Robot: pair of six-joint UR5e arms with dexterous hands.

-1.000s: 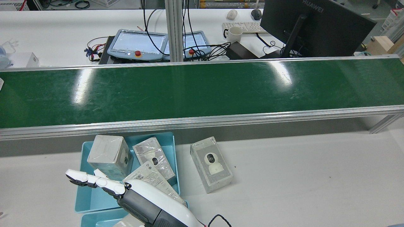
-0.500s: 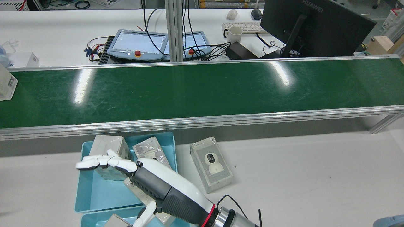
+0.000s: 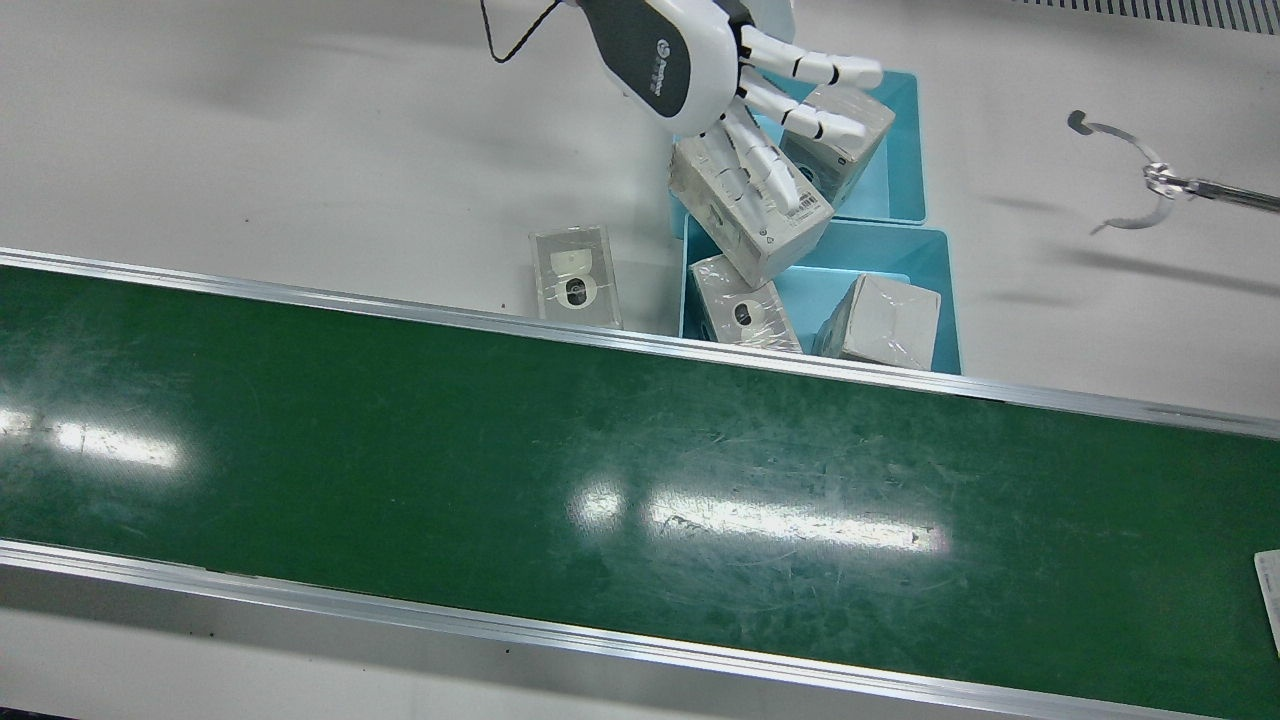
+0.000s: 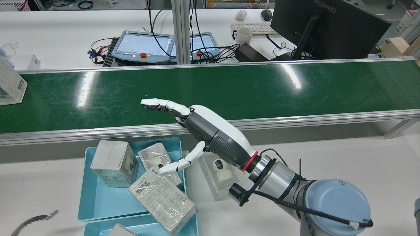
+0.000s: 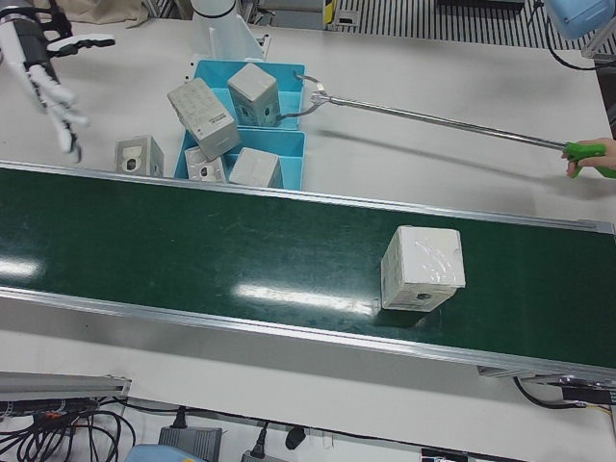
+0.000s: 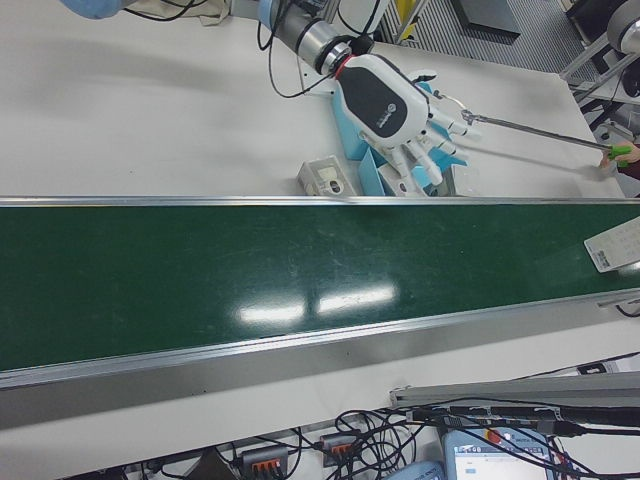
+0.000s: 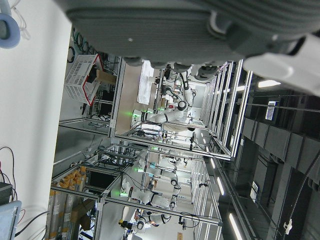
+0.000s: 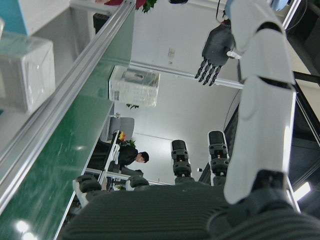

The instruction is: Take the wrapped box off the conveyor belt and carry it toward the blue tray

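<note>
– Green conveyor belt (image 4: 229, 88), wrapped box (image 5: 422, 268) on it: which way from the fingers (image 4: 157, 103)?
– Toward the belt's end on the robot's left, well apart from the right hand (image 4: 203, 131), which hovers at the belt's near edge by the blue tray (image 4: 98, 200), fingers spread, empty. The box looks near-cubic.
– Left hand (image 8: 214, 52)?
– Probably nearer, with its fingers open. A person's grabber tool (image 5: 433, 120) reaches over the trays.

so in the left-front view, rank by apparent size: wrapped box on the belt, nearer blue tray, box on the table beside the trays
1. Nearer blue tray
2. Wrapped box, though it sits closer to the camera, which inflates it
3. Box on the table, clearly smallest
</note>
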